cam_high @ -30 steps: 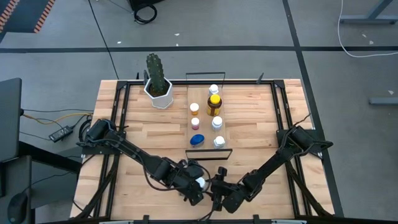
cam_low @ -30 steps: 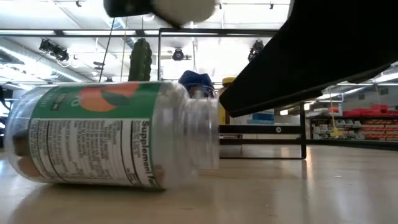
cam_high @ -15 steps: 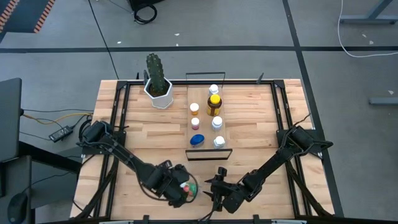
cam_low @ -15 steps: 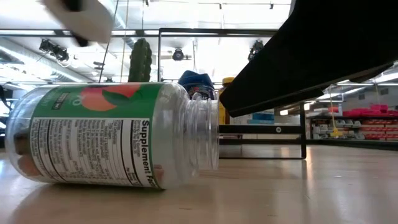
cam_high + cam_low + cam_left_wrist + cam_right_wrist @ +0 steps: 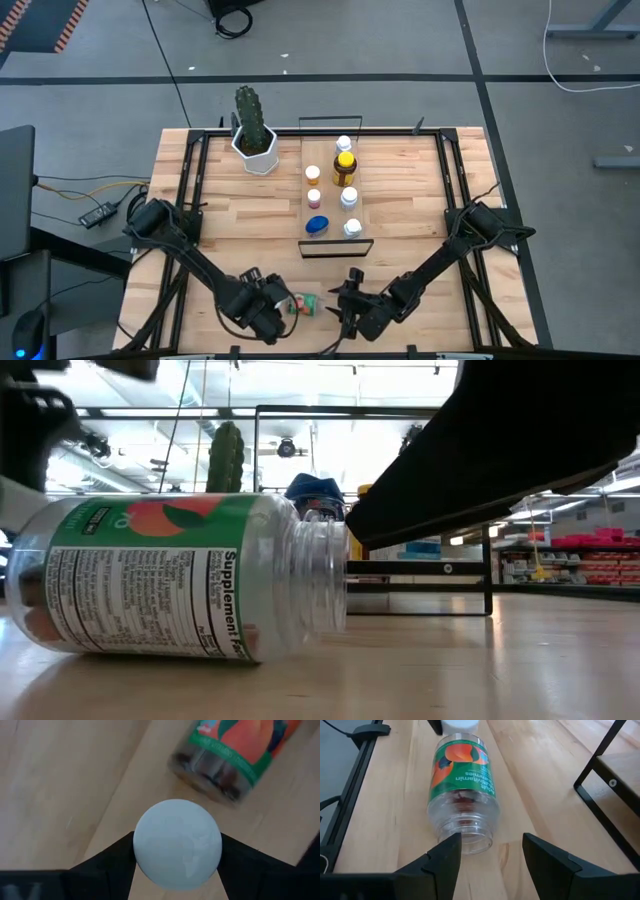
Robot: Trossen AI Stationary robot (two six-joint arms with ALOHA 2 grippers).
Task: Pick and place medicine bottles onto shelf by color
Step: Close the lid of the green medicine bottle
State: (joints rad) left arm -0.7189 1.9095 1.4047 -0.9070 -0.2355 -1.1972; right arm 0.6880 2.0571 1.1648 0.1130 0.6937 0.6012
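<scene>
A clear medicine bottle (image 5: 462, 785) with a green and orange label lies on its side near the table's near edge (image 5: 305, 305), its mouth (image 5: 465, 837) uncapped. My left gripper (image 5: 177, 851) is at the bottle's base end (image 5: 272, 312), shut on a white cap (image 5: 177, 842). My right gripper (image 5: 492, 854) is open and sits low just in front of the bottle's mouth (image 5: 345, 300), touching nothing. The shelf (image 5: 330, 150) carries several small bottles standing upright, among them a blue-lidded one (image 5: 317, 224) and an amber one (image 5: 344, 168). My left gripper pinches the white cap by its round side wall (image 5: 142, 845) between the two fingers (image 5: 107, 862). The fingers come from above, pointing down. The cap is lifted clear of the table, its flat face toward the wrist camera.
A white pot with a green cactus (image 5: 250, 130) stands at the far left of the shelf. Black wire rails (image 5: 335, 243) close the shelf's short ends. Bare wooden tabletop (image 5: 420, 190) lies to the right of the shelf.
My left gripper, still holding the white cap, has moved from above the bottle's mouth toward the table's left and near edge, ending beyond the bottle's base. The bottle has stayed lying on its side.
</scene>
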